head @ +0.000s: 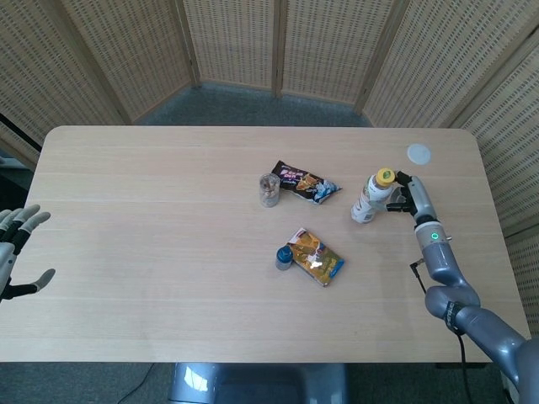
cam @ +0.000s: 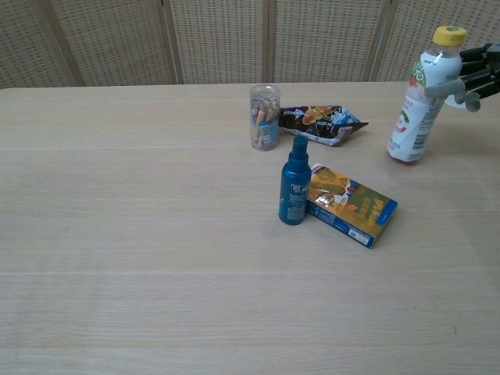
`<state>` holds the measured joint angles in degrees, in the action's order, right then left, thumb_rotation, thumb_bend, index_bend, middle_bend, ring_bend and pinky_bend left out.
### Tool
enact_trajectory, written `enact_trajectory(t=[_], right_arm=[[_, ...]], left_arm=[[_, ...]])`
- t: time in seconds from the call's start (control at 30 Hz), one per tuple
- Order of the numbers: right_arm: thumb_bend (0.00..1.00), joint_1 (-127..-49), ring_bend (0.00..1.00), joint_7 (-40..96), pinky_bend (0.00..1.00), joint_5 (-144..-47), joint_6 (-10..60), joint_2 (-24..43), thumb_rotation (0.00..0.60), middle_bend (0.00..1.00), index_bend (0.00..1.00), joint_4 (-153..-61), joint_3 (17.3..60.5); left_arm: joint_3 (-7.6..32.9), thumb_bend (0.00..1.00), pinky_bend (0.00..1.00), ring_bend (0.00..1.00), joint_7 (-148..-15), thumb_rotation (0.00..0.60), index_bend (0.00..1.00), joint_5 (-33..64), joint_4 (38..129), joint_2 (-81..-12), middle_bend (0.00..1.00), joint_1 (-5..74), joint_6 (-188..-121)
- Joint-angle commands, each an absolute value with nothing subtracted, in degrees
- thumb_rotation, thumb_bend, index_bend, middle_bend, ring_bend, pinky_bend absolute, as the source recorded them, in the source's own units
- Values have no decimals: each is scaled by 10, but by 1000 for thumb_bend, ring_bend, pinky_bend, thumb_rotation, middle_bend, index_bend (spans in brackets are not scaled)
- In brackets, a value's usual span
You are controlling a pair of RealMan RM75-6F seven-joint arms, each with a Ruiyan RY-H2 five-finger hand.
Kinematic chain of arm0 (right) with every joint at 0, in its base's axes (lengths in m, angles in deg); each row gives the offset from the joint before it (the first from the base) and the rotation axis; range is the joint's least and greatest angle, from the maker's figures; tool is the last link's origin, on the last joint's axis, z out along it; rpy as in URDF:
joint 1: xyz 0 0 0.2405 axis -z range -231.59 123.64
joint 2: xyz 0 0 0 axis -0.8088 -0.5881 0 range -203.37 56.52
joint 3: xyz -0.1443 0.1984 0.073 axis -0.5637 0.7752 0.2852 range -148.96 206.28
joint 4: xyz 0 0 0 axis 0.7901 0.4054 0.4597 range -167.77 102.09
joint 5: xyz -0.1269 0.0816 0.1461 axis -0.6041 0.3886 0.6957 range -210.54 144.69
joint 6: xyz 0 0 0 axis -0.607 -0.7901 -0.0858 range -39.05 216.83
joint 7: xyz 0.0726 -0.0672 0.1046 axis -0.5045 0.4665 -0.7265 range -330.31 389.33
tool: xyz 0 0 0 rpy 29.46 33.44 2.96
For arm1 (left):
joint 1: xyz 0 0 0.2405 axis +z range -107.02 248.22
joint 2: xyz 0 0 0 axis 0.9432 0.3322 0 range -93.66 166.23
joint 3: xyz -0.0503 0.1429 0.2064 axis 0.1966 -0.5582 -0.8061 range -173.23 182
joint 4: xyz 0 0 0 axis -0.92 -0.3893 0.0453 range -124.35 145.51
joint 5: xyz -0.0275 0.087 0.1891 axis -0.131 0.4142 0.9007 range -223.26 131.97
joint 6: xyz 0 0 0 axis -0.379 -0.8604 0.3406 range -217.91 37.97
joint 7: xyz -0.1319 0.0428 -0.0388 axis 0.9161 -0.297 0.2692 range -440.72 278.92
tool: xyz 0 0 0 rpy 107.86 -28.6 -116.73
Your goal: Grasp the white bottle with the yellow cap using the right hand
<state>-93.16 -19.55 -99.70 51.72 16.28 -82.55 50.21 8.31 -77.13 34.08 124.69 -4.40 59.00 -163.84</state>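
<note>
The white bottle with the yellow cap (head: 369, 200) (cam: 419, 101) is at the right side of the table (head: 152, 252), leaning slightly. My right hand (head: 405, 195) (cam: 474, 73) comes in from the right and grips the bottle's upper part, with fingers wrapped round just under the cap. Whether the bottle's base touches the table cannot be made out. My left hand (head: 17, 251) hovers off the table's left edge, fingers spread and empty; the chest view does not show it.
A clear jar of snacks (head: 269, 190) (cam: 264, 117) and a snack bag (head: 305, 183) (cam: 320, 121) lie left of the bottle. A blue spray bottle (head: 284, 257) (cam: 294, 182) stands against a yellow-blue box (head: 317, 257) (cam: 351, 205). A white disc (head: 418, 153) lies at the far right.
</note>
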Motion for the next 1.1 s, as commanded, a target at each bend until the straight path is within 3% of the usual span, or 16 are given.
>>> enact_trajectory(t=[0.03, 0.5, 1.1], right_arm=[[0, -908, 684, -176, 754, -993, 492, 131, 600, 796, 389, -877, 502], [0, -860, 684, -131, 754, -981, 449, 82, 600, 796, 389, -965, 492], [0, -863, 703, -96, 754, -973, 396, -45, 600, 810, 388, -1155, 562]], left_arm=[[83, 322, 0, 0, -771, 600, 124, 342, 1246, -45, 46, 589, -1637], [84, 323, 0, 0, -768, 600, 124, 346, 1242, -49, 46, 587, -1637], [79, 322, 0, 0, -766, 600, 124, 362, 1243, -54, 46, 588, -1640]])
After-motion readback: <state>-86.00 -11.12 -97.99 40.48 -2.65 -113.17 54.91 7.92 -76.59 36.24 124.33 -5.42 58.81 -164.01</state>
